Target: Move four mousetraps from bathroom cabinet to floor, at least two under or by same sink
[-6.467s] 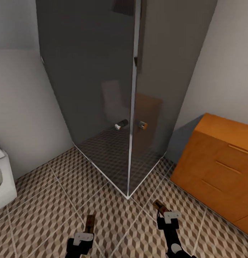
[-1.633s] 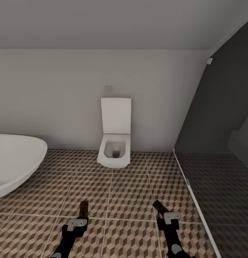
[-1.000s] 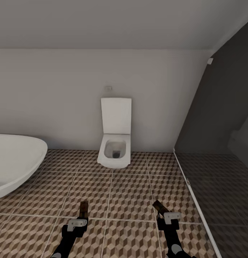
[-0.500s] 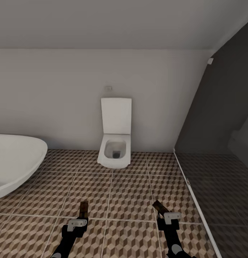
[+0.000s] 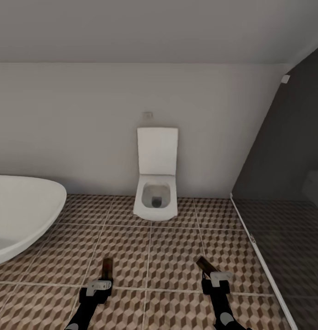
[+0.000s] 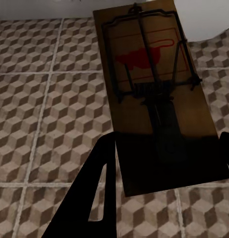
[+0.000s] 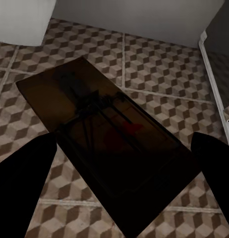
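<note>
A tan mousetrap with dark wire and a red mark is held in my left gripper, which is shut on its near end; in the head view it pokes forward as a thin brown board. My right gripper is shut on a second mousetrap, dark in shadow, whose tip juts forward. Both traps hang above the bathroom floor with its cube-pattern tiles. The cabinet and the sink are out of view.
A white toilet with its lid up stands against the far wall ahead. A white bathtub curves in at the left. The dark glass shower enclosure runs along the right, its sill crossing the tiles.
The view has swung from the shower corner and orange cabinet round to the toilet wall, and in the last half second shifted a little more. Both grippers keep their mousetraps.
</note>
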You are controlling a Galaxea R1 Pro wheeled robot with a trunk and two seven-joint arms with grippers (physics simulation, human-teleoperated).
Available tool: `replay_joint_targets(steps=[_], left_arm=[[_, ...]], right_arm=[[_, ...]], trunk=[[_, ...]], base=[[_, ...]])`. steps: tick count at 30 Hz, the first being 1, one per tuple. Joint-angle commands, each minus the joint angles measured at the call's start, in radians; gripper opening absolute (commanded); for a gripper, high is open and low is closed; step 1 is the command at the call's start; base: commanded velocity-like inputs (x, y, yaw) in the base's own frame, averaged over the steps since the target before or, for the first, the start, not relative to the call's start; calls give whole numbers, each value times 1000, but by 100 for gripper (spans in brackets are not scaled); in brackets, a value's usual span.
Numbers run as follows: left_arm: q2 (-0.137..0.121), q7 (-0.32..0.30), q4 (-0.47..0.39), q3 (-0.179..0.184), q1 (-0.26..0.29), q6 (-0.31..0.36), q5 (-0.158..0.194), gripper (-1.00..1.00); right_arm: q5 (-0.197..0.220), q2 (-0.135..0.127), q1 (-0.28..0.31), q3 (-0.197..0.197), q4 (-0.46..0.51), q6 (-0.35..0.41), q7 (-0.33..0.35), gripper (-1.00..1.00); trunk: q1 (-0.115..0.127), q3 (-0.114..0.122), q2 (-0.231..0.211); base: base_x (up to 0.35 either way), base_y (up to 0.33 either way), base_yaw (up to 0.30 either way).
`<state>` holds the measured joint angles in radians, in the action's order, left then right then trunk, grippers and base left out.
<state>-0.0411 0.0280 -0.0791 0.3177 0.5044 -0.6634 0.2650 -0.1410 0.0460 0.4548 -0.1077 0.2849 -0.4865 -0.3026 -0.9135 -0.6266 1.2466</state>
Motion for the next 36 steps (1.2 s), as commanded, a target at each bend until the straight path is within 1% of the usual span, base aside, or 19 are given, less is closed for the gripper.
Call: replay_joint_targets(steps=[1,9,14,18,21,24,34,36], left_arm=[[0,9,0,9,0,-2,3,-100],[0,9,1,10,0,-1,3,-100],[0,9,1,10,0,-1,3,-100],[0,9,1,11,0,-1,2,-100],[9,9,1,11,0,-1,2,-100],[11,9,1,11,0,-2,2,-100],[13,20,11,5,0,3,3,-100],[13,22,8,3,0,19,3,-100]], right_arm=[[-10,0,1,-3,-1,1,-10,-100],[-10,0,1,-3,-1,1,-10,-100],[-10,0,1,-3,-1,1,-10,-100],[-11,0,1,-3,-1,1,-10,-100],[-10,0,1,-3,-1,1,-10,-100],[-10,0,1,-3,-1,0,-10,-100],[-10,0,1,-3,-1,0,-10,-100],[-11,1,1,-4,0,0,-10,-100]], trunk=[[0,-1,0],[0,-1,0],[0,-1,0],[0,-1,0],[0,-1,0],[0,-1,0],[0,-1,0],[0,-1,0]], base=[[193,250,0],[243,219,0],[301,129,0],[247,5,0],[167,-112,0],[133,-130,0],[21,-21,0],[0,0,0]])
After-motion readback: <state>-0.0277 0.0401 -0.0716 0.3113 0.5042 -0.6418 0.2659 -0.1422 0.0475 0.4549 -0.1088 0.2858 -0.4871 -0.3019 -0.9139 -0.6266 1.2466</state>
